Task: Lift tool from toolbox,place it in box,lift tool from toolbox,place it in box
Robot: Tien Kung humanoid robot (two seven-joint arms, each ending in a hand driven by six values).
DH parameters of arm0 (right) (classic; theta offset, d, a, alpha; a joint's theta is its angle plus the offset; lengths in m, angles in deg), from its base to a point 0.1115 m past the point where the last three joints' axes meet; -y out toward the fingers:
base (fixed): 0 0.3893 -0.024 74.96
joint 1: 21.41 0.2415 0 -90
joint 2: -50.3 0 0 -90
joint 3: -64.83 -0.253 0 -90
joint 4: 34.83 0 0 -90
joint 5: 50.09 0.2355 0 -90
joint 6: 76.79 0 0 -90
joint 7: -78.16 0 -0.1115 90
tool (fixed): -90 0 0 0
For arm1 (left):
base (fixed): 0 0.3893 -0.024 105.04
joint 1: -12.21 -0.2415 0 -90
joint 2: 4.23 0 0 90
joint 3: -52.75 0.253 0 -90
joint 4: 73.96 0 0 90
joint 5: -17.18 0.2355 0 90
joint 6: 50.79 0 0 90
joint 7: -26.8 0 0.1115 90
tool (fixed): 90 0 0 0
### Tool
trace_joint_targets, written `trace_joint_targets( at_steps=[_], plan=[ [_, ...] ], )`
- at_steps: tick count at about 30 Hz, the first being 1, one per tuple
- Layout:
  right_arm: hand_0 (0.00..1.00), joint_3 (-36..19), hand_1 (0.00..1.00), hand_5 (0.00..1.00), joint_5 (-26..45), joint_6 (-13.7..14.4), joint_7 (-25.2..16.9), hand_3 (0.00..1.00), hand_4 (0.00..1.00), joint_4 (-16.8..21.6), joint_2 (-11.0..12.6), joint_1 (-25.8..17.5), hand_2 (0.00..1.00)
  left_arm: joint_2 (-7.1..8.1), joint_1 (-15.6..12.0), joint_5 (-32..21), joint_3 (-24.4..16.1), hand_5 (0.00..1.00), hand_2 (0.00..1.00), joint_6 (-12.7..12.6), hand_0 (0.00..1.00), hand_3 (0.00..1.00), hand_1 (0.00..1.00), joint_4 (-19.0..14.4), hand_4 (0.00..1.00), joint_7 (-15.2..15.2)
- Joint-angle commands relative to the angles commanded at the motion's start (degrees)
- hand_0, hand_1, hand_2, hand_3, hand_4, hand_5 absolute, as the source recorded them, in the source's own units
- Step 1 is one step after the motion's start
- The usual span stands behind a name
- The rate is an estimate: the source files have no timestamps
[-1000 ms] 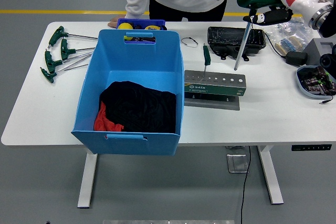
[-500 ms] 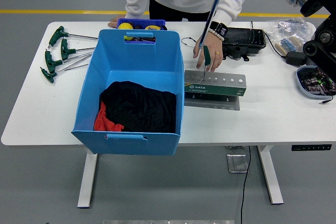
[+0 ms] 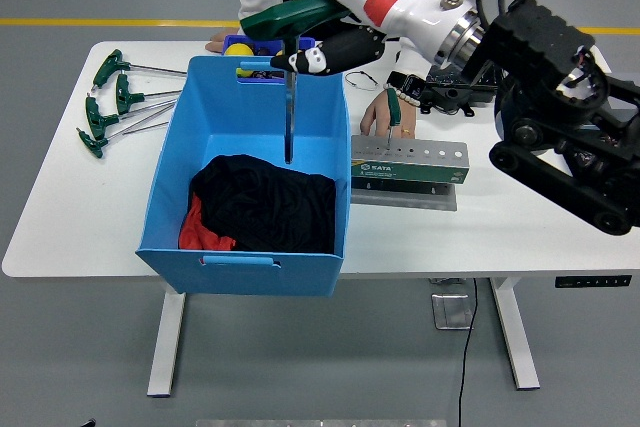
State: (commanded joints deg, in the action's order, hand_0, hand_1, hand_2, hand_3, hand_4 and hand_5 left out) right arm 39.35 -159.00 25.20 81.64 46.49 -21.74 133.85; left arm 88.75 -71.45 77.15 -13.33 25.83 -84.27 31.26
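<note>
My right hand [image 3: 318, 45] reaches in from the right over the blue box [image 3: 190, 217]. It is shut on a green T-handle wrench [image 3: 289, 117]; the shaft hangs straight down high over the box, its tip well above the black cloth [image 3: 265, 205]. The green tool holder [image 3: 410, 161] stands on the table to the right of the box. A person's hand [image 3: 385, 112] rests at another green-handled tool [image 3: 394, 107] that stands in the holder. My left arm is out of view.
Several green T-handle wrenches [image 3: 115, 97] lie on the table left of the box. A small blue bin with yellow items [image 3: 262, 47] sits behind the box. A black case [image 3: 458, 89] lies behind my right arm. The table's near edge [image 3: 420, 269] runs in front.
My right arm swung left from the table's right side to over the blue box, carrying the wrench. The person's hand came down to the tool in the holder.
</note>
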Motion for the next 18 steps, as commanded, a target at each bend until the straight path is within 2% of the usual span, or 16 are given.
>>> trace_joint_targets(
  at_steps=[4,5,10,11,16,17,18],
  plan=[
    [0.002,5.2,0.002,0.723,-1.1,1.2,0.7,0.006,0.916,-2.3,-1.8,1.3,0.002,0.07,0.1,0.0,-0.1,0.646,0.775,0.0,0.745,0.7,0.773,0.0,0.71,-0.1],
    [0.188,6.4,0.071,0.694,-2.0,1.1,0.9,0.186,0.936,-2.9,-2.3,1.6,0.159,0.07,0.2,0.1,-0.1,0.648,0.774,0.0,0.746,0.699,0.773,0.0,0.709,-0.1],
    [0.188,10.7,0.071,0.694,-2.7,-0.9,1.9,0.186,0.936,-6.3,-4.5,2.6,0.159,0.15,0.4,0.4,-0.1,0.648,0.774,-0.1,0.746,0.699,0.773,0.0,0.709,0.0],
    [0.511,11.4,0.28,0.69,-2.7,-1.3,2.1,0.463,0.951,-6.9,-4.8,3.0,0.419,0.18,0.5,0.5,-0.1,0.644,0.771,-0.1,0.745,0.698,0.765,0.0,0.706,0.0],
    [0.511,14.2,0.28,0.69,-4.0,-3.5,4.2,0.463,0.951,-9.9,-6.3,4.8,0.419,0.33,0.6,1.4,-0.8,0.644,0.771,-0.2,0.745,0.698,0.765,0.0,0.706,0.2],
    [0.571,14.4,0.494,0.689,-4.4,-3.6,4.5,0.577,0.968,-10.3,-6.5,4.9,0.581,0.33,0.6,1.5,-0.8,0.647,0.768,-0.3,0.743,0.697,0.765,0.0,0.707,0.2],
    [0.571,14.5,0.494,0.689,-4.7,-3.7,4.9,0.577,0.968,-10.9,-6.9,4.9,0.581,0.35,0.6,1.5,-0.8,0.647,0.768,-0.3,0.743,0.697,0.765,0.0,0.707,0.2]
  ],
)
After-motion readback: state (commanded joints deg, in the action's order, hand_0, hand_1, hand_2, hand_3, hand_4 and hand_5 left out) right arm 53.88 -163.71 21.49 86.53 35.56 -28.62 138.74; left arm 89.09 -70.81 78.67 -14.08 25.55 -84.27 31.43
